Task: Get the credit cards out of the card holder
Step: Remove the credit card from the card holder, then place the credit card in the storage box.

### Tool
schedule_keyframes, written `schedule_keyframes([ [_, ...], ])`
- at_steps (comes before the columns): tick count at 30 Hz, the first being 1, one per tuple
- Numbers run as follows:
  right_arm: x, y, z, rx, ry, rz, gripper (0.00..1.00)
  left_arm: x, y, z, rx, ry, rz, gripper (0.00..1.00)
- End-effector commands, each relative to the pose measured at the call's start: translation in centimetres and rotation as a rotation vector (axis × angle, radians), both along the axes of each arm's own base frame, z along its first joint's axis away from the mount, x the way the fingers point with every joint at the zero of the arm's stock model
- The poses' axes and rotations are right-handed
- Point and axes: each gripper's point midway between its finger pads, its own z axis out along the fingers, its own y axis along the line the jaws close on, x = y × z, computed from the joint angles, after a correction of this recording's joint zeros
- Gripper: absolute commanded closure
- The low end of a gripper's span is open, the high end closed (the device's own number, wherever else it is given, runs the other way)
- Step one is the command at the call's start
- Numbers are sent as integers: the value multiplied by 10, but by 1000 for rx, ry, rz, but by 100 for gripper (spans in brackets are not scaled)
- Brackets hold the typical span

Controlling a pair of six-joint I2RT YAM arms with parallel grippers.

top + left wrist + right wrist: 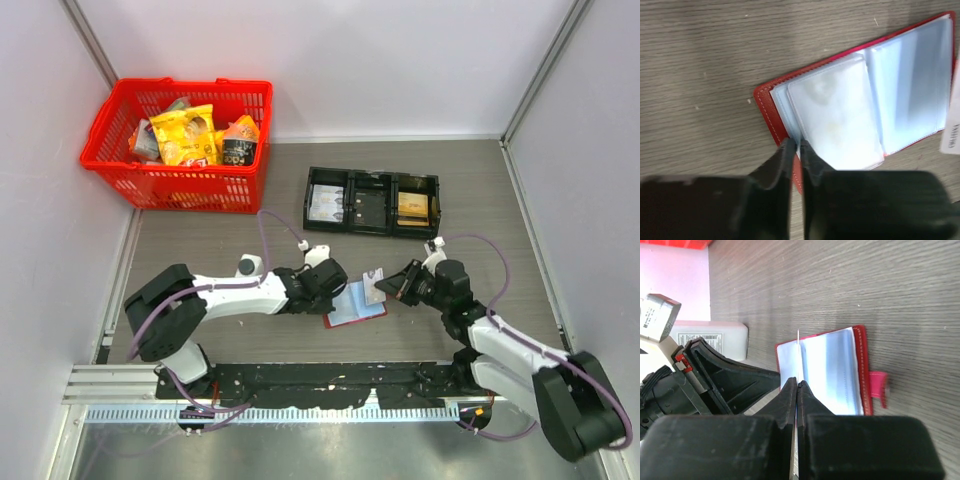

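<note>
The red card holder [350, 309] lies open on the table between the arms, with its pale blue clear sleeves up [840, 115] and its red tab [879, 388] at the right. My left gripper [338, 292] is shut on the holder's left edge, pinching the sleeves and cover [796, 146]. My right gripper [392, 288] is shut on a pale credit card [374, 290] and holds it just above the holder. The right wrist view shows the card edge-on [798, 347] between the closed fingers. Its printed corner shows in the left wrist view [952, 135].
A black three-compartment tray [350, 200] holding cards stands behind the holder. A red basket [180, 185] of snack packs stands at the back left. Walls close in the table on three sides.
</note>
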Motion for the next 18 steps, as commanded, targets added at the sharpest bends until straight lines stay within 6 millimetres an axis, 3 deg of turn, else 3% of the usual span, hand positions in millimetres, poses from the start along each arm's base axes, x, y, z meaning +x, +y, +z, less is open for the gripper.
schedule_keyframes([
  [1,14,-14,26,-23,-76,-104,99,5,11,27,-15,-72,28,81],
  [4,17,-16,58,63,-150,-156,99,16,4,66,-106,-156,49,42],
  [7,20,-16,92,225,-232,-205,99,26,0,107,-186,-238,66,12],
  [14,24,-22,146,379,-371,-261,99,30,-13,172,-388,-340,56,0],
  [18,24,-30,178,508,-443,-315,99,27,-27,204,-600,-390,44,0],
])
